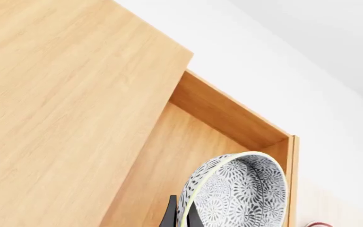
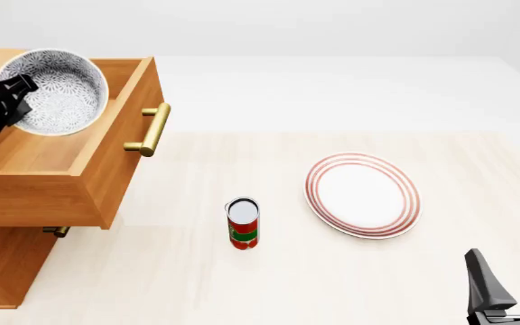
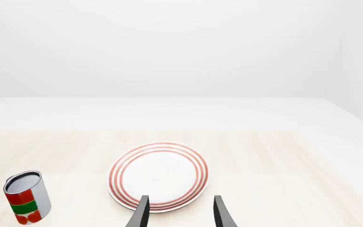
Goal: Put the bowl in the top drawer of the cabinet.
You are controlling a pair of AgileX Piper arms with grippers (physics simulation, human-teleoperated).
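The blue-grey patterned bowl (image 2: 59, 91) hangs tilted on its side above the open top drawer (image 2: 106, 169) of the wooden cabinet (image 2: 7, 264). My left gripper (image 2: 16, 95) is shut on the bowl's rim; in the left wrist view the bowl (image 1: 238, 191) fills the lower part, with dark fingertips (image 1: 168, 215) clamped on its edge over the drawer's inner floor (image 1: 181, 156). The drawer's brass handle (image 2: 154, 128) faces right. My right gripper (image 2: 513, 274) stands open near the table's front right corner, holding nothing; the right wrist view shows its gripper (image 3: 180, 213) apart.
A white plate with red rings (image 2: 362, 194) lies right of centre on the table. A red and green can (image 2: 243, 223) stands upright in the middle. A lower drawer handle (image 2: 56, 231) peeks out under the open drawer.
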